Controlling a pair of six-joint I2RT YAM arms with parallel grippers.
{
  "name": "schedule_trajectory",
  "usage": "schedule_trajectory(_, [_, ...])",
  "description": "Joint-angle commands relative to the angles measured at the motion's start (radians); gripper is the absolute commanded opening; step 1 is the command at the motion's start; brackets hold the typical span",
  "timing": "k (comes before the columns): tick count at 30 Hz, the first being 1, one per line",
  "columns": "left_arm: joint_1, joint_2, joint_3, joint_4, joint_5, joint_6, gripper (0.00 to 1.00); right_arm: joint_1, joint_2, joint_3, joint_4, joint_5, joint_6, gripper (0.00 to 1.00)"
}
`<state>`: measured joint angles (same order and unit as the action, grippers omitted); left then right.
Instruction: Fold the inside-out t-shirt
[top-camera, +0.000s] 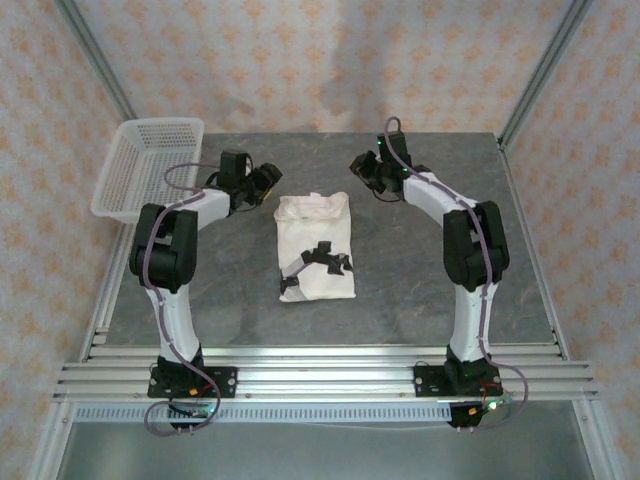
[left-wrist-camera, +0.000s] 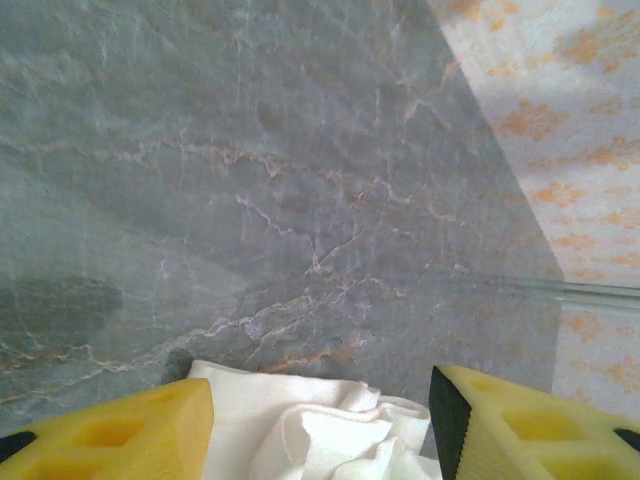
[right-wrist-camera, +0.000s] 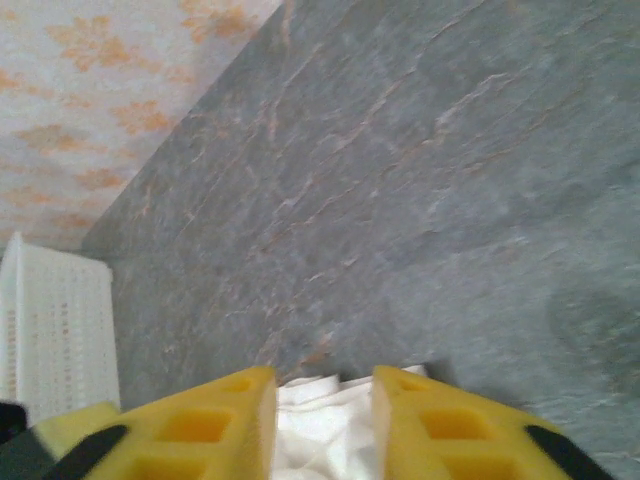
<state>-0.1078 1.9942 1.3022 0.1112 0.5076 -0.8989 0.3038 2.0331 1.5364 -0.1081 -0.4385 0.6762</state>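
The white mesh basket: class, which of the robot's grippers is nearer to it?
Left. The left gripper sits just right of the basket, by the far left corner of the t-shirt; the right gripper is across the shirt, by its far right corner.

You will find no legible text, label, brand, number or sign in any of these views
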Motion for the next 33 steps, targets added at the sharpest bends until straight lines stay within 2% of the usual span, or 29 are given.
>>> schedule_trajectory(1, [0.007, -0.164, -0.069, -0.082, -0.037, 0.084, 0.59, 0.015, -0.096, -0.120, -0.051, -0.021, -0.092, 0.21])
schedule_trajectory(2, [0.003, -0.216, -0.117, -0.095, -0.045, 0.100, 0.55, 0.027, -0.127, -0.174, -0.043, -0.023, -0.108, 0.14])
schedule_trajectory(4, [-0.010, -0.317, -0.208, -0.134, -0.064, 0.133, 0.33, 0.055, -0.177, -0.258, -0.044, -0.004, -0.129, 0.03])
schedule_trajectory(6, [-0.049, -0.404, -0.273, -0.222, -0.099, 0.177, 0.09, 0.090, -0.220, -0.336, -0.038, 0.022, -0.138, 0.00])
schedule_trajectory(7, [-0.070, -0.434, -0.296, -0.260, -0.119, 0.193, 0.01, 0.105, -0.235, -0.369, -0.021, 0.023, -0.136, 0.00])
schedule_trajectory(12, [-0.174, -0.517, -0.417, -0.307, -0.184, 0.213, 0.00, 0.168, -0.216, -0.455, 0.073, 0.001, -0.104, 0.00])
schedule_trajectory(16, [-0.203, -0.451, -0.436, -0.245, -0.168, 0.210, 0.00, 0.173, -0.153, -0.419, 0.130, -0.025, -0.076, 0.00])
schedule_trajectory(22, [-0.221, -0.287, -0.327, -0.082, -0.138, 0.196, 0.00, 0.173, -0.007, -0.243, 0.122, -0.041, -0.072, 0.00])
schedule_trajectory(27, [-0.213, -0.157, -0.195, -0.020, -0.253, 0.189, 0.00, 0.155, 0.096, -0.059, 0.046, -0.020, -0.078, 0.00])
schedule_trajectory(29, [-0.201, -0.118, -0.153, 0.010, -0.265, 0.184, 0.00, 0.145, 0.133, 0.007, 0.016, -0.018, -0.081, 0.00])
schedule_trajectory(30, [-0.194, -0.094, -0.125, 0.014, -0.267, 0.181, 0.01, 0.138, 0.154, 0.037, 0.002, -0.017, -0.081, 0.00])
schedule_trajectory(33, [-0.170, -0.004, -0.049, 0.013, -0.259, 0.173, 0.11, 0.113, 0.206, 0.092, -0.008, -0.028, -0.076, 0.00])
